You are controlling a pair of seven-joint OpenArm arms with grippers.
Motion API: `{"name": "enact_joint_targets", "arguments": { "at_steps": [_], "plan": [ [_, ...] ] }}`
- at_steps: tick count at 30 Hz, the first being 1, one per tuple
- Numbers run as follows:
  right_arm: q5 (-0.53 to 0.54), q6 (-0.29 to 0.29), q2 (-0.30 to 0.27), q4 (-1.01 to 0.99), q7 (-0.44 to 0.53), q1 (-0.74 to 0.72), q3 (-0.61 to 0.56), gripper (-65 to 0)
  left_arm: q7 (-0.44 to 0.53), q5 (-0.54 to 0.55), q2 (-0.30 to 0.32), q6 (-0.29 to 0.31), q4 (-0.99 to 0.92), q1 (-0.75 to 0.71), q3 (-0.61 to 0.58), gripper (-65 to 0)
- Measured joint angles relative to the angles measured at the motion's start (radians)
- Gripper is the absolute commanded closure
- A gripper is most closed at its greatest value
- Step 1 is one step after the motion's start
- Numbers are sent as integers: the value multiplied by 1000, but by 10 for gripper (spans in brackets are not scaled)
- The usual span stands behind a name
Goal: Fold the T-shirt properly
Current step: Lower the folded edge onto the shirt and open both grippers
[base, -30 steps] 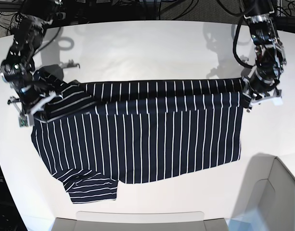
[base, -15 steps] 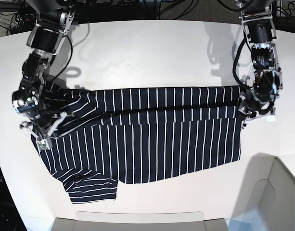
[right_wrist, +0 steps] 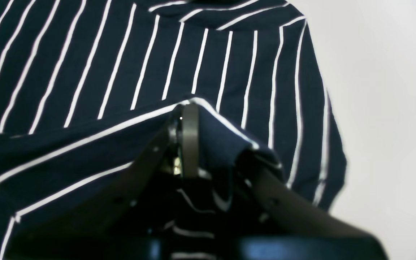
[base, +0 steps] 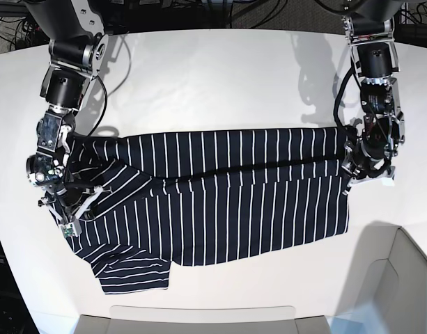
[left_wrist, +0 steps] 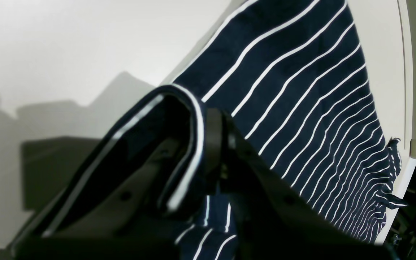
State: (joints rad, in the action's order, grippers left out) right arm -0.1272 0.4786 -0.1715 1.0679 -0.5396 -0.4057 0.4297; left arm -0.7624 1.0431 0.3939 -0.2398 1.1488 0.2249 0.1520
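Observation:
The dark navy T-shirt (base: 227, 216) with thin white stripes lies spread across the white table (base: 220, 76). Its far edge is folded toward the front. A sleeve lies at the front left. My left gripper (base: 359, 170) is at the shirt's right side. In the left wrist view it (left_wrist: 202, 144) is shut on a doubled hem of the shirt (left_wrist: 302, 90). My right gripper (base: 69, 209) is at the shirt's left side. In the right wrist view it (right_wrist: 184, 121) is shut on a pinched fold of the shirt (right_wrist: 121, 54).
A grey bin (base: 401, 278) stands at the front right corner. A flat grey tray edge (base: 199, 316) runs along the table's front. Cables lie beyond the table's far edge.
Both grippers have moved toward the front, carrying the shirt's far edge with them. The folded band over the shirt body has grown wider.

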Motion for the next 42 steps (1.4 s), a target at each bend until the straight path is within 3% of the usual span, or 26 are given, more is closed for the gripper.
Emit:
{"name": "enact_joint_targets", "arguments": {
  "at_steps": [4,7,9,13,19,23,26,30,35,40,42],
  "plan": [
    [0,0,0,-47,7,-28,0,-23,-1,-32,0,0,-3,20,-2,-7],
    [-1,0,0,-49,11,-32,0,-162,-5,-48,0,0,-1,21,-2,-158],
    [-1,-3,3,-48,10,-32,0,-247,-5,-48,0,-2,5,16,-2,-224],
    [6,-3,8,-2,8,-28,5,-321,-17,-45,2,-6,78,-1,0,-213],
    [17,-6,6,222,13,-3,6,-320,-17,-38,-7,-8,240,-79,71,-204],
    [19,-3,12,334,-48,79,31,-300,3,-49,-20,-7,338,-148,93,-114],
    [11,-2,21,341,-129,112,67,-175,-3,-53,-27,-7,370,-163,16,0],
    [15,-5,23,318,-124,117,94,0,-23,-76,-18,11,348,-141,-156,0],
    [0,-3,26,171,-135,126,83,0,-19,-209,-10,-7,289,-114,-260,0],
    [-3,-3,19,77,-118,125,83,-17,-3,-258,-14,2,198,-97,-263,0],
    [-34,-4,20,31,-116,128,83,-17,29,-255,-16,32,161,-106,-263,0]
  ]
}}
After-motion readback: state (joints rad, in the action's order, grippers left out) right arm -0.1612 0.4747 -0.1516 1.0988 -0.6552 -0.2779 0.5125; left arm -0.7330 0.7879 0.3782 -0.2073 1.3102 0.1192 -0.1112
